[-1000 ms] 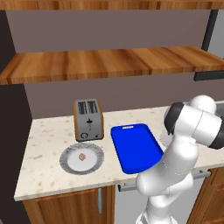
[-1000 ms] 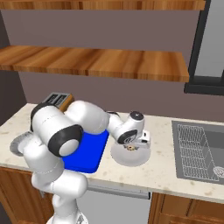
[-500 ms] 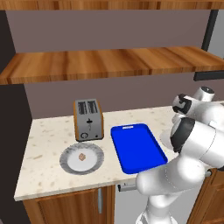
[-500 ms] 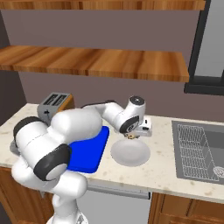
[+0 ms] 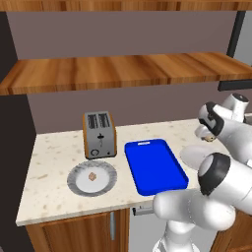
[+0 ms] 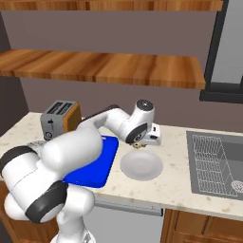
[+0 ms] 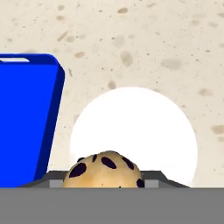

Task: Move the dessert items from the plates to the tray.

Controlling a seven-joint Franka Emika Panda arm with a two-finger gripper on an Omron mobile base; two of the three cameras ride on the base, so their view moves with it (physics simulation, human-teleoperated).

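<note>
Clearly held a small light-brown morsel with dark spots (image 7: pixel 104 169) at the gripper (image 6: pixel 138 145), clenched on it and lifted above the paler plate (image 6: pixel 141 165); seen in the left base view as a tiny brown speck (image 5: pixel 210 138) under the white hand. Hung over the far edge of that plate, which lay bare on the speckled counter (image 6: pixel 199 192) just right of the blue tray (image 5: pixel 154 166), close beside it but not touching in the hand view, where the plate (image 7: pixel 144 127) showed as a white disc and the tray's rim (image 7: pixel 52 109) ran along its left. Lay flat near the counter's front edge, the tray, with its handle slot (image 5: pixel 143 144) at the far short end and nothing on its surface. Sat at the counter's left front part: the darker ribbed plate (image 5: pixel 78 182), with the second light-brown morsel (image 5: pixel 91 175) resting near its middle. Stood behind that plate, toward the back wall: a toaster (image 5: pixel 99 134) with brown sides, a grey front and two slots on top. Found no readable brand, label or writing on toaster, tray or plates. Showed at the counter's right end, in the right base view, a grey sink (image 6: pixel 216 163) with a wire rack inside. Ran above along the wall: a wooden shelf (image 5: pixel 123 71).
</note>
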